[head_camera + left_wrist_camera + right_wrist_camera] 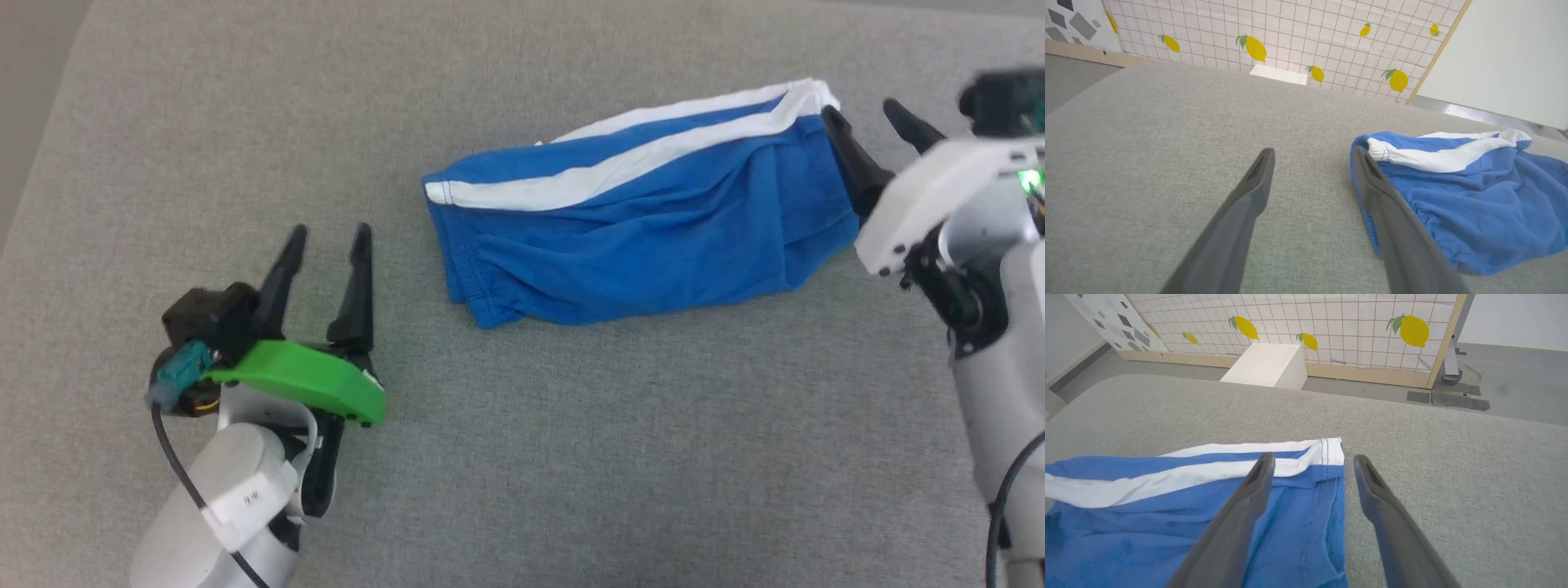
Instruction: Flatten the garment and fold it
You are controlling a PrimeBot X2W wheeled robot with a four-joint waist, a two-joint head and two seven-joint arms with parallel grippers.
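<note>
Here, left gripper [330, 237] and right gripper [860, 110] gape empty by garment [637, 245] on grey cloth [571, 449], lemon-tiled wall [1298, 32] beyond.

We log: garment [637, 261] bright blue, white stripes | counter [571, 457] plain grey weave | left hand [330, 233] black, left cover [302, 380] green | right hand [859, 108] black, right cover [922, 196] white | wall [1298, 32] white grid, yellow lemons, green leaves | box [1267, 365] white
</note>
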